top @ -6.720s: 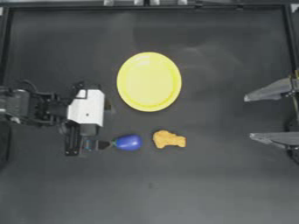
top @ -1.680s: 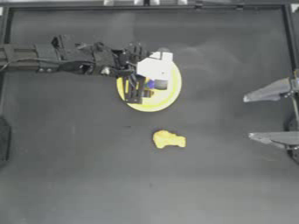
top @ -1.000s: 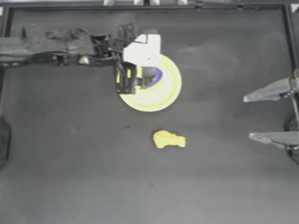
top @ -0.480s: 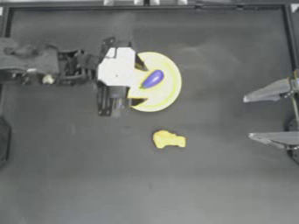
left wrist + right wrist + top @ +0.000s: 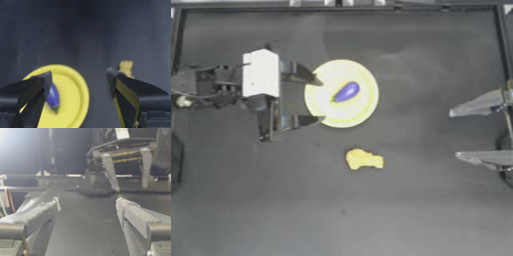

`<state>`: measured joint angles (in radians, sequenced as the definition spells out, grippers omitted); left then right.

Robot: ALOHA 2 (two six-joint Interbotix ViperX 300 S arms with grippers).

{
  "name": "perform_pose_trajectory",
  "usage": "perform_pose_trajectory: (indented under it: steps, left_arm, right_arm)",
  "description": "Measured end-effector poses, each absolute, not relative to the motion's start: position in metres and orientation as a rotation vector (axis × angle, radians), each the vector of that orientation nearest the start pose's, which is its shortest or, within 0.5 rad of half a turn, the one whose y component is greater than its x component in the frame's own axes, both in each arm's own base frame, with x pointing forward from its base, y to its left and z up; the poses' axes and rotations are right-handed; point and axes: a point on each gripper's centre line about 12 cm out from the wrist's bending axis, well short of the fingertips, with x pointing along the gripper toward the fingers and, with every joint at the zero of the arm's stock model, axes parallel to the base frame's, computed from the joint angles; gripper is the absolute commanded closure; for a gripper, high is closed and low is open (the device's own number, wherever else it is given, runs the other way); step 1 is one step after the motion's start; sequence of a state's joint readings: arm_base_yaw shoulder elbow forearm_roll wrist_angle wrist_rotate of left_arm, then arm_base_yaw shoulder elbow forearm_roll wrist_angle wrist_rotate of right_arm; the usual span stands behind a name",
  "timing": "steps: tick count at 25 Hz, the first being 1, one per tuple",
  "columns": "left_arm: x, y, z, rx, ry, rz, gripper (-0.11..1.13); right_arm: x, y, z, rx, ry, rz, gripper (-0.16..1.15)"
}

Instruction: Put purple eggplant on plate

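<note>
The purple eggplant (image 5: 346, 92) lies on the yellow plate (image 5: 361, 107), near its middle, green stem end toward the left arm. In the left wrist view the eggplant (image 5: 53, 96) rests on the plate (image 5: 71, 90) beyond one jaw. My left gripper (image 5: 312, 98) stands open at the plate's left rim, nothing between its jaws. My right gripper (image 5: 470, 133) is parked open at the table's right edge.
A lumpy orange-yellow piece (image 5: 364, 159) lies on the table below the plate; the same orange-yellow piece (image 5: 126, 67) shows past the other left jaw. The table's frame (image 5: 100, 175) runs along the far side in the right wrist view.
The left gripper carried the eggplant from the table up to the plate, let it go there, and has drawn back to the left with its jaws open. The right arm stayed still.
</note>
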<state>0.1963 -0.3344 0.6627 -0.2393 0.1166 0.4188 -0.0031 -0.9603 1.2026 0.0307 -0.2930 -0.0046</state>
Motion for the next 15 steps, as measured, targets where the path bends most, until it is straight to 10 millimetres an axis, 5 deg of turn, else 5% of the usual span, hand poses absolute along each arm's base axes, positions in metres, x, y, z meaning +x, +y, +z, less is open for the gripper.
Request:
perform_pose_trajectory:
  steps: [15]
  left_arm:
    - [0.305,0.034,0.272,0.058,0.338,0.106,0.06]
  right_arm:
    - [0.198,-0.002,0.282,0.025,-0.051,-0.011,0.0]
